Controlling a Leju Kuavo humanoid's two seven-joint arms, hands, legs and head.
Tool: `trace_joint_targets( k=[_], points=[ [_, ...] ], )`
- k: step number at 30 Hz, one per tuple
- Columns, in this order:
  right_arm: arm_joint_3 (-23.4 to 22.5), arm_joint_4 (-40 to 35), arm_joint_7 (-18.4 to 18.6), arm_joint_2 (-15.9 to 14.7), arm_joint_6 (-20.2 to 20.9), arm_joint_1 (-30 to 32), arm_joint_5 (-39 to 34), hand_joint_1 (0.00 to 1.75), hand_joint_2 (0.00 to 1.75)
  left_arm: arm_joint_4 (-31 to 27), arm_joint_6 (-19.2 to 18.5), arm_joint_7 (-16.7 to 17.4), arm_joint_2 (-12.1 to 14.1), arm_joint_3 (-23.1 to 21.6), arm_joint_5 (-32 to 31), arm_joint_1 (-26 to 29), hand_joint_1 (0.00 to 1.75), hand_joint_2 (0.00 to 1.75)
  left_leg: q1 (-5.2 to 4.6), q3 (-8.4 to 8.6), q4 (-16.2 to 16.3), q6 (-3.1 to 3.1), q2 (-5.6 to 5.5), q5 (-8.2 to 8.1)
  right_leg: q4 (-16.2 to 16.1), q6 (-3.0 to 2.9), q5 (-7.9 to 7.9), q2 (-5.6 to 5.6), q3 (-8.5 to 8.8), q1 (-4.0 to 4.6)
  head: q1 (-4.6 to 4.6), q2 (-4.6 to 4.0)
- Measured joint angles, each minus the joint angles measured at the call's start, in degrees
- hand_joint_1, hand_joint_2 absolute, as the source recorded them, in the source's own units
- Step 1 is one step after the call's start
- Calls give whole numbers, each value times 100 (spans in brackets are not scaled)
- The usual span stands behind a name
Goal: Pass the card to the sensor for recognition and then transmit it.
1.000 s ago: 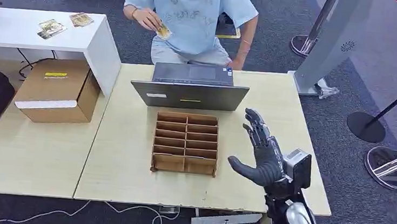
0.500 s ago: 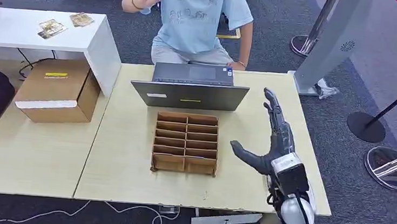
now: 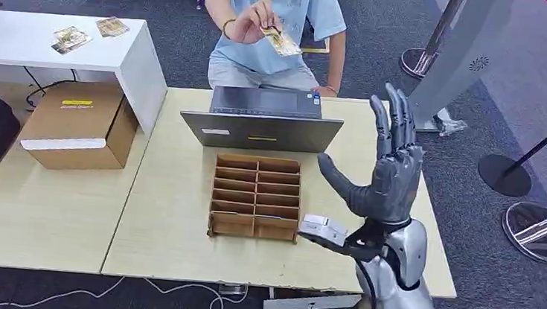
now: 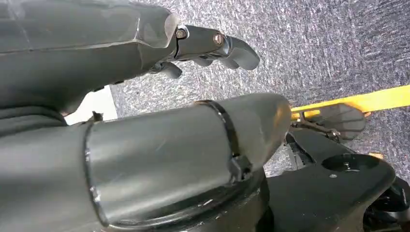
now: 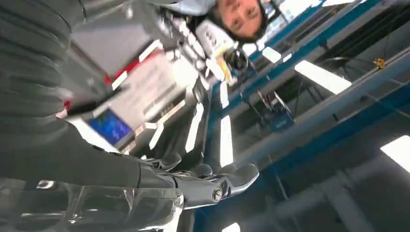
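Your right hand (image 3: 392, 176) stood raised over the right part of the bench (image 3: 167, 227), palm forward, fingers spread and holding nothing. The card (image 3: 280, 41) was at the far side, pinched in the hand of a person (image 3: 252, 20) seated behind the laptop (image 3: 262, 120). Your left hand (image 4: 145, 53) hung over the carpet, fingers loosely curled and apart, with nothing in them. A cardboard divider tray (image 3: 255, 196) sat near the laptop.

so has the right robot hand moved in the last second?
Yes. The right robot hand has risen and turned fingers-up; it now shows level with the laptop rather than beside the cardboard organizer, open toward the card.
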Motion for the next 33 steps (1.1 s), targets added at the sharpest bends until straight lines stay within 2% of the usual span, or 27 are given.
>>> trace_joint_targets(
  k=[5,13,18,26,30,33],
  points=[
    [168,475,456,0,-316,-430,1198,0,175,0,0,-4,-5,-7,-42,-4,0,0,0,1,0,-3,0,3,1,0,2,0,1,0,0,2],
    [341,1245,870,0,-383,-981,1985,0,175,0,6,-50,-13,-9,-48,-12,0,0,0,-1,0,-3,-2,3,2,0,2,-2,0,0,0,2],
    [455,1839,1004,59,-368,-1472,2163,0,175,0,33,-66,-13,-9,-48,-15,0,0,0,-2,0,-3,-1,3,4,0,3,1,0,0,0,0],
    [734,3165,1288,321,170,-2676,2202,0,175,0,39,-66,-13,-9,-24,-30,0,0,1,-2,0,-14,-3,11,8,0,5,0,-2,0,0,0],
    [804,3898,1478,472,569,-3239,2130,0,175,0,48,-68,-13,-9,-7,-48,0,0,0,-2,0,-14,-3,11,8,0,5,-1,-4,0,0,0],
    [817,4396,1568,562,672,-3629,2090,0,175,0,81,-70,-15,-9,4,-55,0,0,0,-2,1,-14,-3,11,8,0,5,-1,-5,0,0,0]
  ],
)
